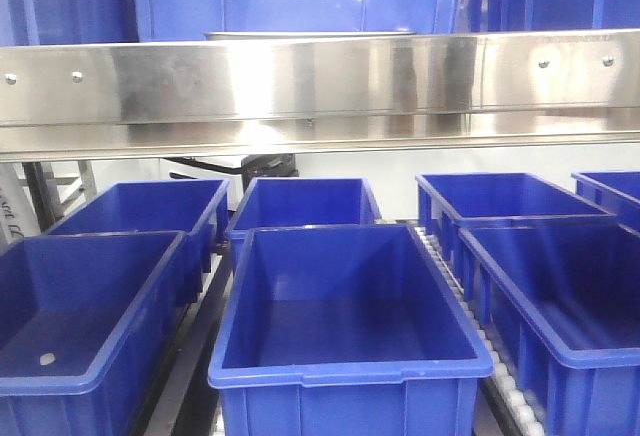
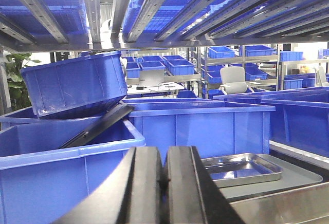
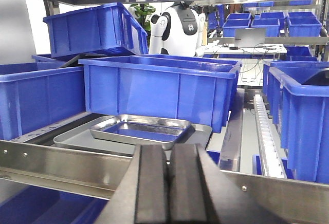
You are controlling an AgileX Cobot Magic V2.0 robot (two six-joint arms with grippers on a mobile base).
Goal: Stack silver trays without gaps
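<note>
A small shiny silver tray (image 3: 140, 129) lies flat inside a larger, duller grey tray (image 3: 77, 139) on the shelf behind the steel beam. The left wrist view has the same pair, the shiny tray (image 2: 241, 168) on the grey tray (image 2: 293, 180). In the front view only a thin grey tray rim (image 1: 300, 34) shows above the beam. My left gripper (image 2: 163, 154) is shut with nothing in it, near side and left of the trays. My right gripper (image 3: 168, 149) is shut and empty, just in front of the trays, on the near side of the beam.
A long steel beam (image 1: 320, 81) with screw heads crosses in front of the trays. Deep blue bins (image 1: 345, 316) fill the lower level and surround the trays (image 3: 154, 88). One bin (image 2: 72, 82) sits tilted on another. A roller track (image 3: 264, 131) runs on the right. A white humanoid robot (image 3: 180, 29) stands far back.
</note>
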